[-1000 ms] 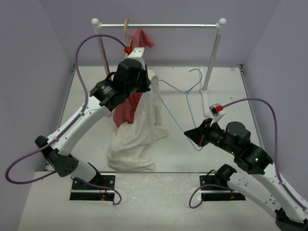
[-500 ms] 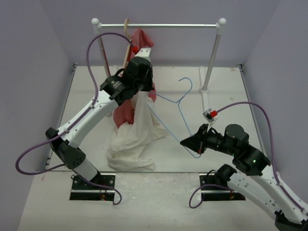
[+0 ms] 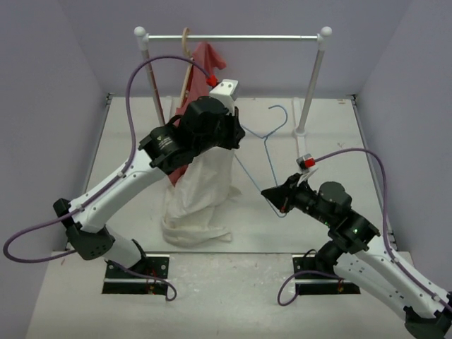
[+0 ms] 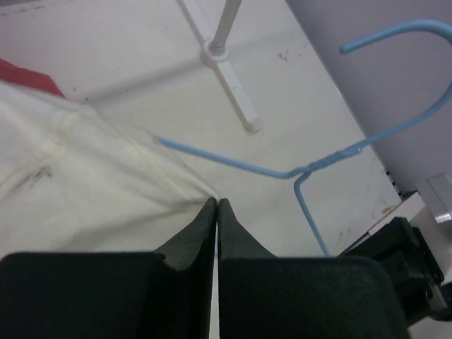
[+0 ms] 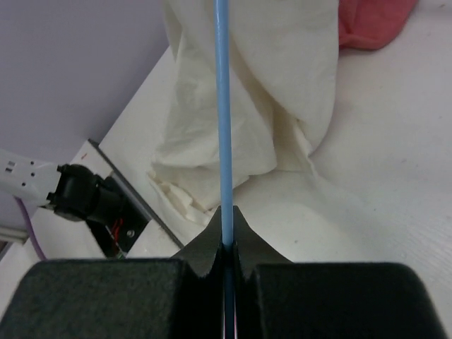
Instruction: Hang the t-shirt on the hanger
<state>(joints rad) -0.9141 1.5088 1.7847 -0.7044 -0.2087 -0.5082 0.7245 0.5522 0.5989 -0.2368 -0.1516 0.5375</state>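
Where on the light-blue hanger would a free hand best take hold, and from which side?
Probably the neck just below the hook, coming from above on the far side. The hanger has its lower end pinched in the right claw, and one arm disappears behind the t-shirt held by the left claw. Only the hook end stands free in the air.

My left arm and right arm are white links with black joint housings, each on a black base plate and trailing a purple cable to a red plug. The left gripper has black wedge-shaped fingers; I think small green lights dot the right arm.
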